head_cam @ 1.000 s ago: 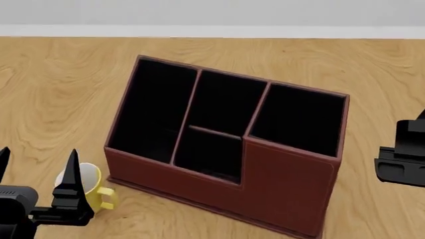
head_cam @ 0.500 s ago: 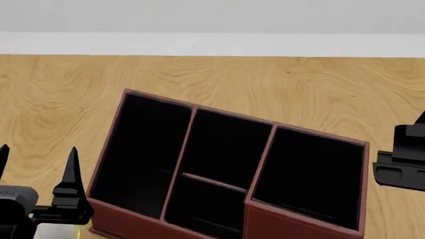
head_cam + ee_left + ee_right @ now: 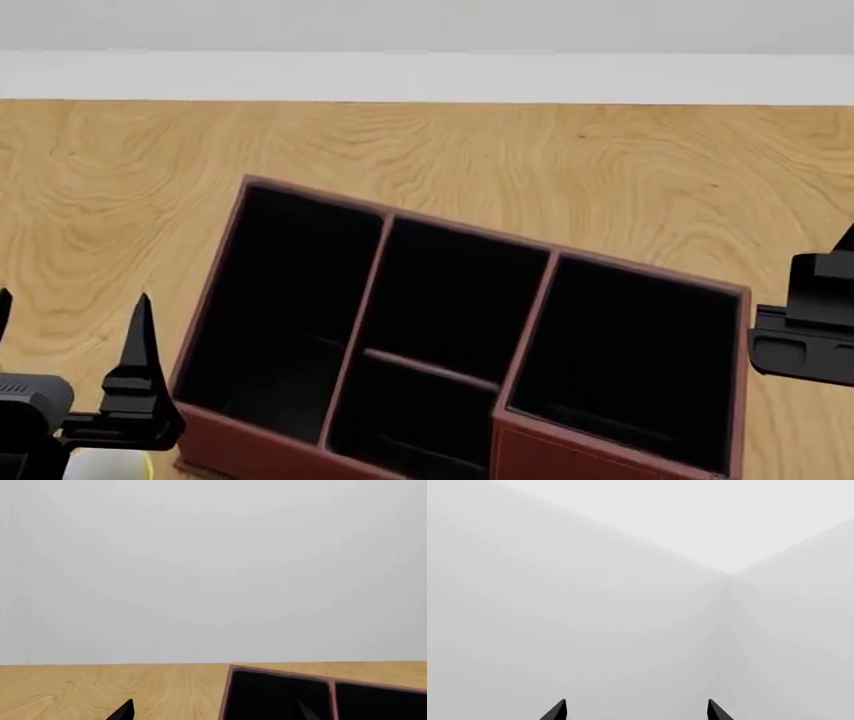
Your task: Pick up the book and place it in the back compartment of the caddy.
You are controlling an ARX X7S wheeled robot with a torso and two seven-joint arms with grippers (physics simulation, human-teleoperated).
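Left gripper [image 3: 67, 310]: jaws spread, two pointed black fingertips [image 3: 138, 330] standing apart and upright at the head view's lower left, nothing between them. It sits beside the caddy's left wall, not touching it. In the left wrist view its two tips show only at the frame edge.

Right gripper [image 3: 635, 711]: jaws spread, two tips well apart in the right wrist view, holding nothing and facing a bare grey wall corner. In the head view only part of its black body shows at the right edge, beside the caddy's right wall.

Caddy [image 3: 534, 290]: one unit, dark red-brown outside, black inside, resting on the wooden table [image 3: 561, 170]. Its long axis runs left to right across the head view, turned slightly so the right end lies nearer the camera. Cell count: four. Two full-length cells flank a middle column, which a short cross divider [image 3: 430, 368] splits into two. The back compartment [image 3: 414, 430] is the farther middle cell, fully in view.

Book: not visible in any view; its position cannot be told.

A pale object shows faintly below the left gripper, too cropped to identify.
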